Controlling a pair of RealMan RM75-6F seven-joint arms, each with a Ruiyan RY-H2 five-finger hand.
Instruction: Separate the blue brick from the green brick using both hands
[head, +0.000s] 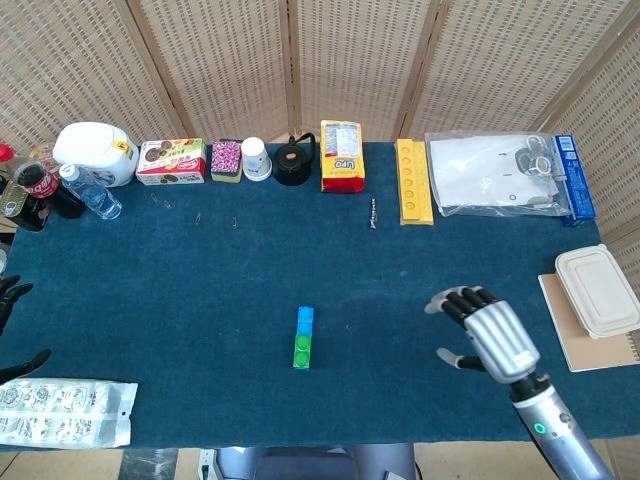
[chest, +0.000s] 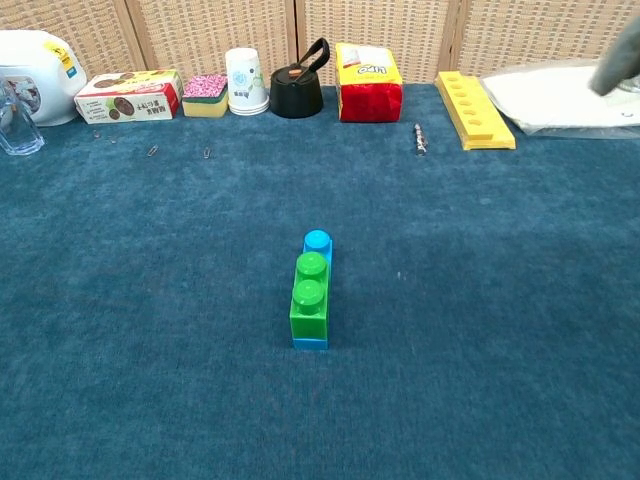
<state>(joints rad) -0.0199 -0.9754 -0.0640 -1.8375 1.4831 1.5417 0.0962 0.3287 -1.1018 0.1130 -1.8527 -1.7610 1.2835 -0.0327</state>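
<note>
Nearest the robot, at the left front corner of the dark blue cloth-covered table (head: 180, 300), a white printed soft plastic packet is lying flat. Just above it at the frame's left edge, only a few dark fingertips of the left hand (head: 12, 325) are showing, spread apart and touching nothing; how the rest of the hand lies I cannot tell. On the other side, the silver right hand (head: 487, 333) is hovering over the cloth with its black fingers fanned apart, holding nothing, well apart from the bricks. Mid-table, the small green plastic brick (chest: 309, 296) is sitting pressed onto the longer blue plastic brick (chest: 318, 243), covering its near part and leaving one blue stud bare at the far end; the pair is standing on the cloth, untouched. At the table's right edge a white lidded food container (head: 598, 288) is resting on a tan board. Along the far edge are standing a white jug (head: 95, 152), a biscuit box (head: 171, 161), a paper cup (head: 256, 158), a black kettle (head: 293, 162), a yellow-red snack bag (head: 342, 155) and a yellow tray (head: 413, 180).
</note>
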